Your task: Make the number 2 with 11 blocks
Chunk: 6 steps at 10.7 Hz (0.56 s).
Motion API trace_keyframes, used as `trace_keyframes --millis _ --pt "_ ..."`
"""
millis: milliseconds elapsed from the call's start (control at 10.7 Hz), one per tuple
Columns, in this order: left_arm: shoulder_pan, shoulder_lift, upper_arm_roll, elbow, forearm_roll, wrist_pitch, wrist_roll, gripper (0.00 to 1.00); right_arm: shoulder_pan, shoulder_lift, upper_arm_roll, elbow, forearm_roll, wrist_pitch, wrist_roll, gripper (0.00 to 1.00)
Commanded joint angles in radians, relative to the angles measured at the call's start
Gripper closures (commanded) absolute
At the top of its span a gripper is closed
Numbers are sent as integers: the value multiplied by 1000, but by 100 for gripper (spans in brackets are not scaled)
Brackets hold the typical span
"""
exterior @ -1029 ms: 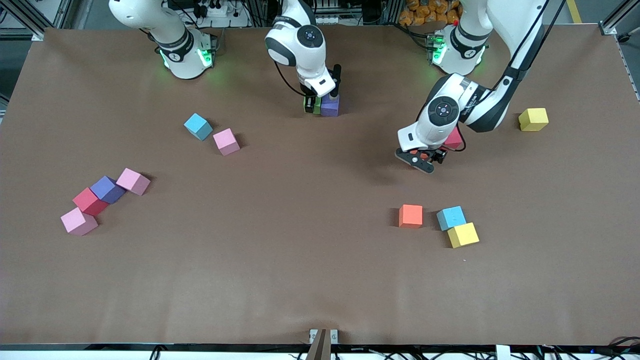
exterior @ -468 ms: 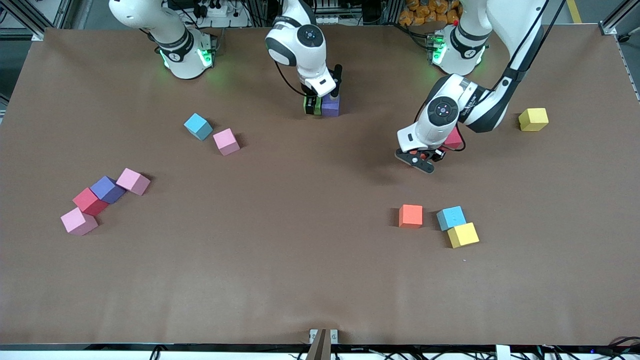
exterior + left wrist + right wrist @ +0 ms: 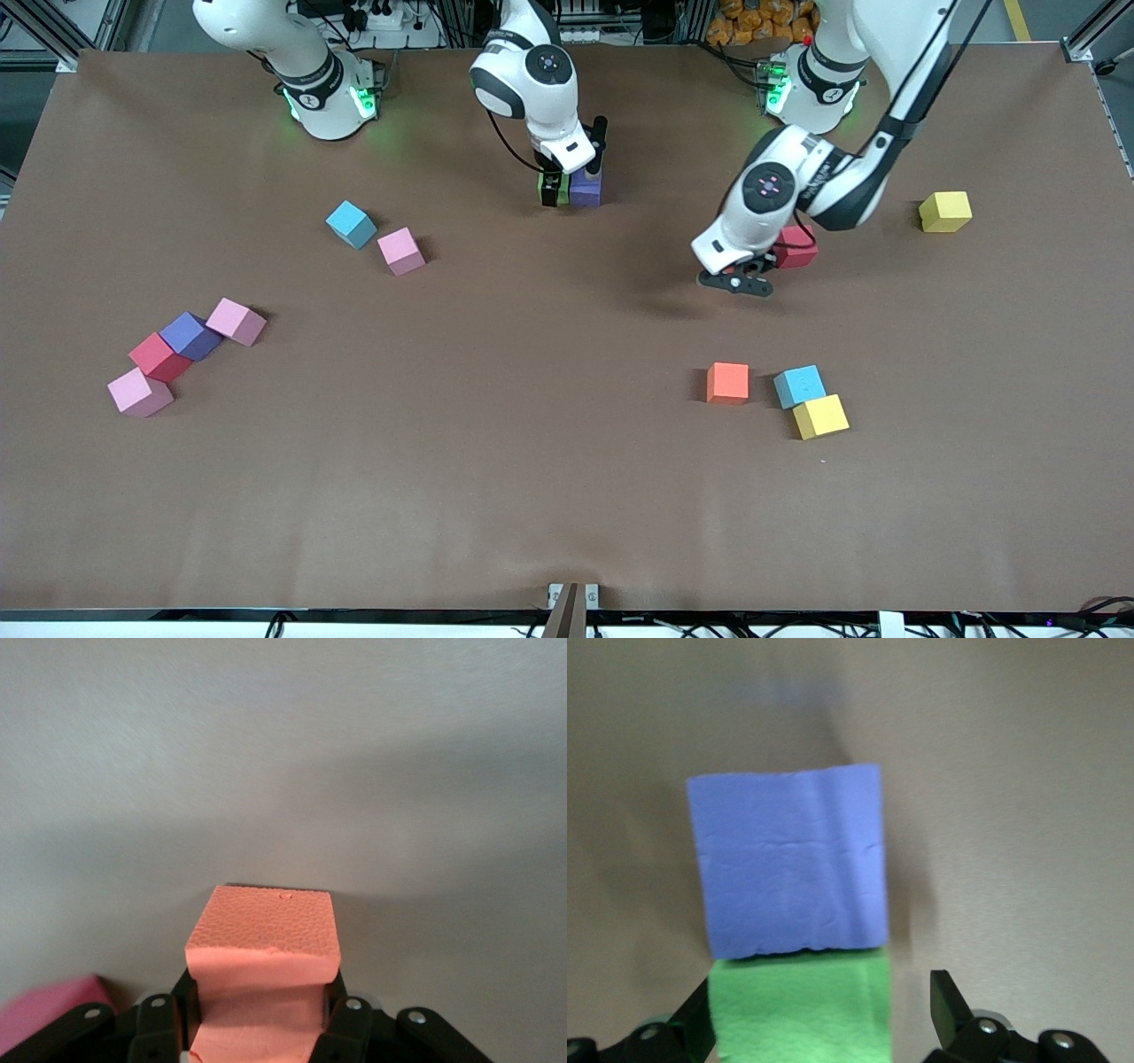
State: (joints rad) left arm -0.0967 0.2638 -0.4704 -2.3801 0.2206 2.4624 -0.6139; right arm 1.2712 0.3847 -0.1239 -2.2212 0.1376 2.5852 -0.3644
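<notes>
Orange block (image 3: 264, 970) clamped in left gripper (image 3: 257, 1023) jaws.

Even overhead light, soft shadows beside blocks; wrist views look washed-out, perhaps slightly blurred.

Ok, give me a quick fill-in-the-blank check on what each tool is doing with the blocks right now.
1. The left tool is shut on an ___ block.
2. The right tool is open around the ___ block.
3. That block touches a ___ block.

Missing words: orange; green; purple
</notes>
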Motion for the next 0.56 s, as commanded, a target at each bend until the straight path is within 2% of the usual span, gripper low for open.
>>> trace_keyframes --millis 0,281,468 --pt "3 -3 -66 5 0 4 -282 63 -45 -84 3 -3 -16 -83 -30 0" --pt "3 -6 -141 5 -21 -14 -556 63 -127 -173 -2 0 -16 -198 -80 0" --pt "5 -27 -210 5 -32 -40 -814 63 -186 -204 -10 37 -16 -281 -80 0"
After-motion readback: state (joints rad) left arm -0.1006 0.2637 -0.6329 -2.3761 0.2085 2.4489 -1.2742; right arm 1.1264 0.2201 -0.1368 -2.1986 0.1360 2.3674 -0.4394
